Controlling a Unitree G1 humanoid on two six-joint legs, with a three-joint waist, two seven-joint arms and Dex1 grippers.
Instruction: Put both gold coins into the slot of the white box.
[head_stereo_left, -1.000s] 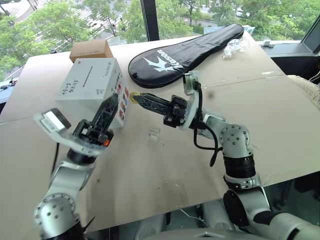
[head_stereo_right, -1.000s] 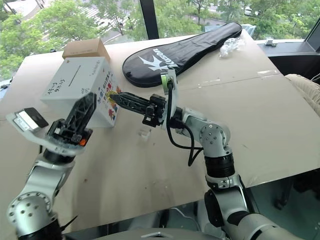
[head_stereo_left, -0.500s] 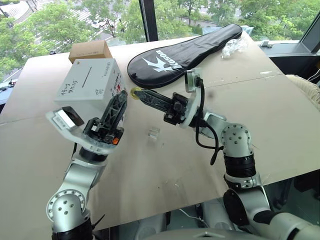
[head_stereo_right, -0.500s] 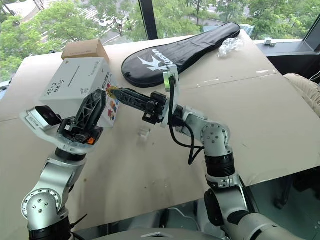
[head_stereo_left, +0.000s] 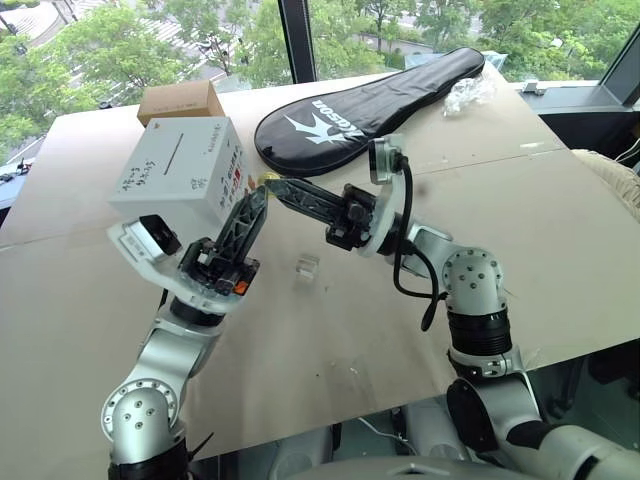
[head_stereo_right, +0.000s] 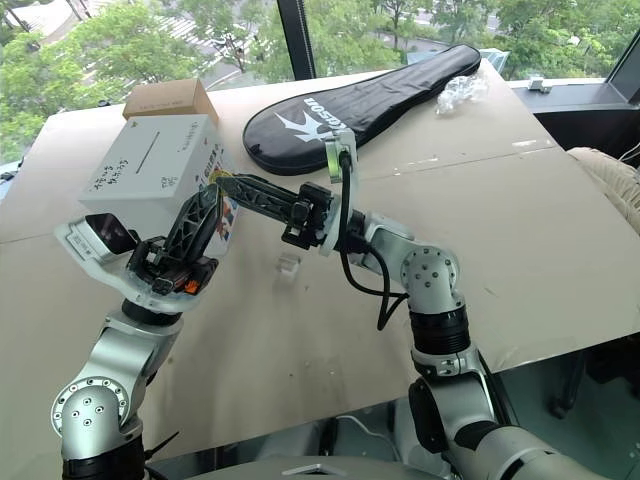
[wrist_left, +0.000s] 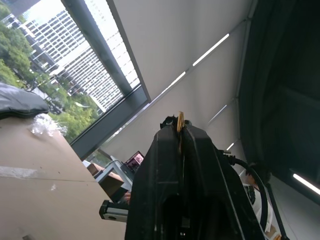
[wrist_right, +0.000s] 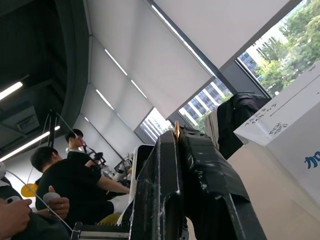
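Both of your arms were raised in front of the white box, which stood on the table just beyond the two sets of fingertips. The right gripper reached across toward the box with its two black fingers pressed together on a gold coin, whose thin edge stuck up between the tips. The left gripper pointed up to meet it, its fingers also clamped together, with a gold coin edge showing at its tips. From the head views the two sets of tips looked touching or nearly so, with one yellow glint between them, so I could not tell whether you had one coin shared in a hand-over or one in each gripper.

The slot was a dark slit on the box's top face, beyond and above the left gripper's tips. A black racket bag and a brown box lay further off.

To do this step well, I judged you should confirm one gripper's hold before easing the other, then turn the coin edge parallel to the slit and come down from above, slowly.
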